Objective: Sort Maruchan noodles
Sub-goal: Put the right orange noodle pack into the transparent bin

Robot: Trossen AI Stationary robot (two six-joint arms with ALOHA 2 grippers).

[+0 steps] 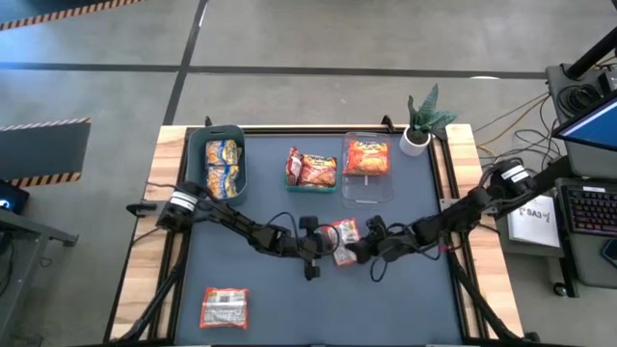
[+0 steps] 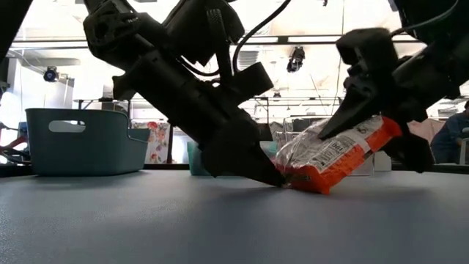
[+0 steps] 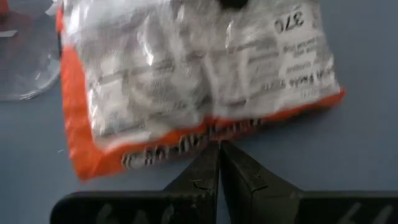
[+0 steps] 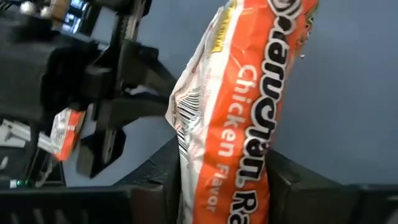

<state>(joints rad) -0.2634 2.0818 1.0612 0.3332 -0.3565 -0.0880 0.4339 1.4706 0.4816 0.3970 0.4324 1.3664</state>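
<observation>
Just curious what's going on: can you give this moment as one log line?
right tool: closing around orange noodle packet, tilted off the mat | left tool: shut, tip against packet's low edge

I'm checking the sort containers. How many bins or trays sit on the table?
3, all along the far edge: a teal bin on the left, a small teal tray in the middle and a clear bin on the right. None seems hidden.

Both arms are stretched toward the table's middle. The left gripper (image 1: 323,243) is held at about the table's centre, its fingers (image 3: 219,171) pressed together. The right gripper (image 1: 359,241), at three o'clock, is clamped on a noodle packet (image 4: 230,124).
</observation>
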